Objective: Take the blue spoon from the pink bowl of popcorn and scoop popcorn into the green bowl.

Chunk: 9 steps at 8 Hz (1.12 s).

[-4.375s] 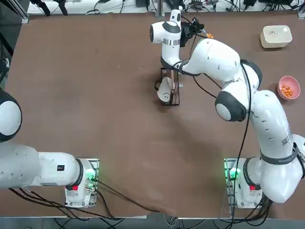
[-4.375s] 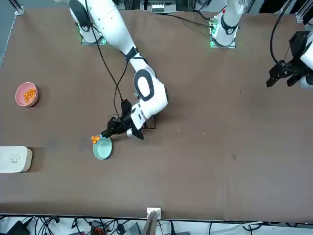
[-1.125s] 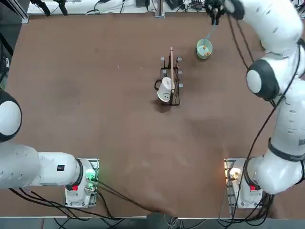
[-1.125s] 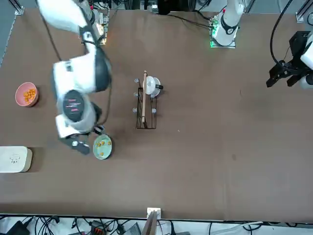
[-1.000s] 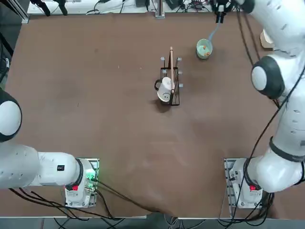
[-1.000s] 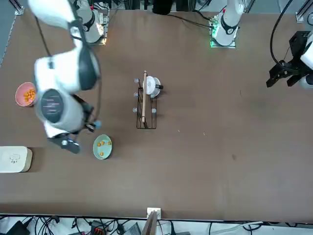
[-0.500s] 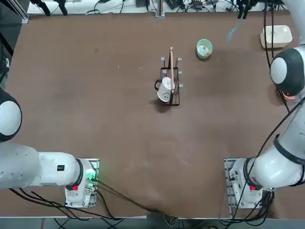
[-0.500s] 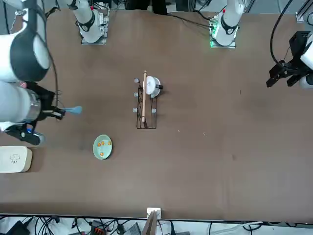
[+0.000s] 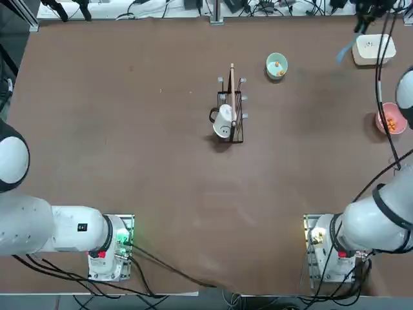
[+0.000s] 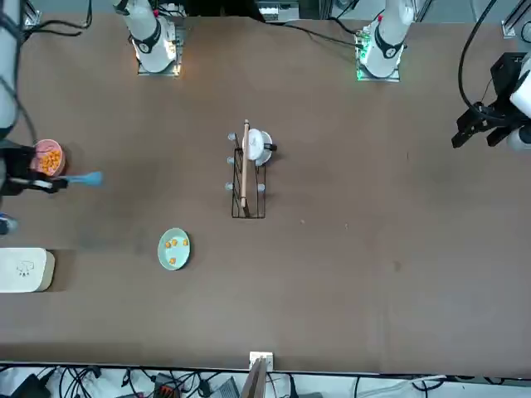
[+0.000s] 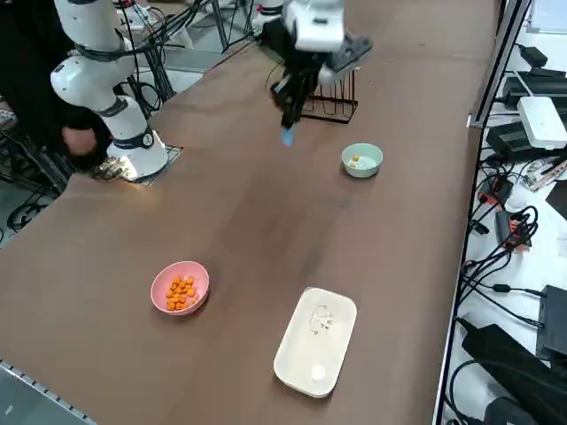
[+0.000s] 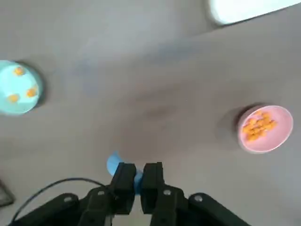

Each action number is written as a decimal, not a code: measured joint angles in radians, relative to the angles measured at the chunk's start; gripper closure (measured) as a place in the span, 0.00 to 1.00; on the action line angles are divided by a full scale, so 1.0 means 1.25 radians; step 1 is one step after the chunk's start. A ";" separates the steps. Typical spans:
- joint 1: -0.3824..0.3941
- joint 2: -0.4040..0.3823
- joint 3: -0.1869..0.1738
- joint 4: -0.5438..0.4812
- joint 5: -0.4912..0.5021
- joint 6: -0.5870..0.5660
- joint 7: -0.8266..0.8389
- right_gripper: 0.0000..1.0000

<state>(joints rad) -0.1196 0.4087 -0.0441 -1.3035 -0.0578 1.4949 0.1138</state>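
My right gripper [image 12: 138,176] is shut on the handle of the blue spoon [image 12: 113,164], held high over the table between the two bowls. From overhead the blue spoon [image 9: 345,50] hangs beside the cream container, and I see no popcorn on it. The green bowl [image 9: 277,65] sits on the table with a few pieces of popcorn [image 12: 21,89] inside. The pink bowl [image 9: 391,119], near the table's right edge, holds a heap of popcorn [image 11: 180,292]. In the front view the spoon [image 10: 85,179] points away from the pink bowl [image 10: 46,157].
A wire rack [image 9: 231,113] with a white mug [image 9: 223,123] stands mid-table. A cream rounded-square container [image 9: 373,48] lies at the far right corner, close to the spoon. Cables run along the table's far edge.
The arm has swung the spoon away from over the green bowl, rightward toward the pink bowl. Popcorn pieces now lie in the green bowl.
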 joint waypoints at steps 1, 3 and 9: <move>-0.026 -0.024 0.000 -0.078 -0.037 0.085 -0.033 0.89; -0.086 -0.074 -0.001 -0.236 -0.071 0.260 -0.110 0.89; -0.244 -0.133 -0.004 -0.532 -0.345 0.647 -0.155 0.89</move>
<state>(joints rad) -0.4251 0.2430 -0.0487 -1.9687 -0.4894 2.3033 -0.0804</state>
